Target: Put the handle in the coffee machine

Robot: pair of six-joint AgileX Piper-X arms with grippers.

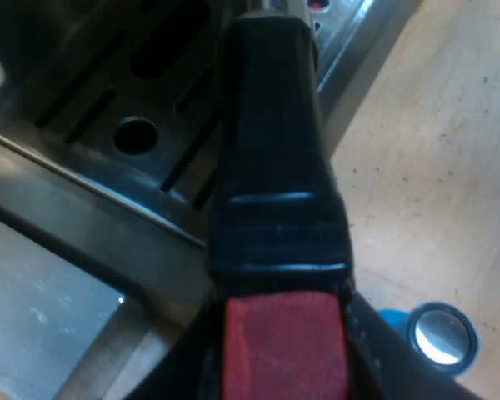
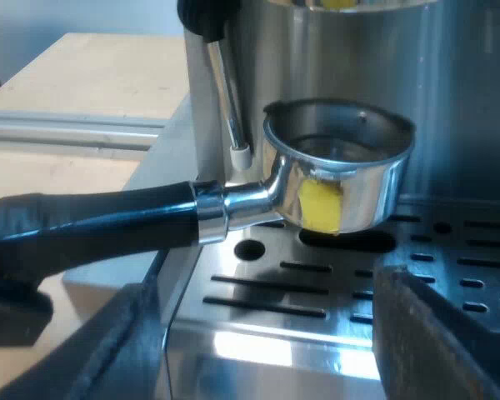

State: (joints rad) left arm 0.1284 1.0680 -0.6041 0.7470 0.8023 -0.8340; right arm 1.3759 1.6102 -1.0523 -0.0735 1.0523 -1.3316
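The metal holder (image 2: 337, 179) hangs level over the drip tray (image 2: 317, 292) at the espresso machine's front (image 2: 458, 92), its open basket facing up and a yellow mark on its side. Its dark handle (image 2: 108, 221) points away from the machine. In the left wrist view the handle (image 1: 275, 150) runs close along the camera to its red end (image 1: 285, 342), and my left gripper (image 1: 285, 371) is shut on that end. My right gripper (image 2: 279, 350) stands open at the tray's edge, below the holder, with nothing between its fingers.
A steam wand (image 2: 225, 92) hangs beside the holder's basket. The slotted drip tray (image 1: 142, 125) lies under the handle. A blue tamper (image 1: 440, 336) with a metal face stands on the wooden table (image 1: 433, 167) near the machine's corner.
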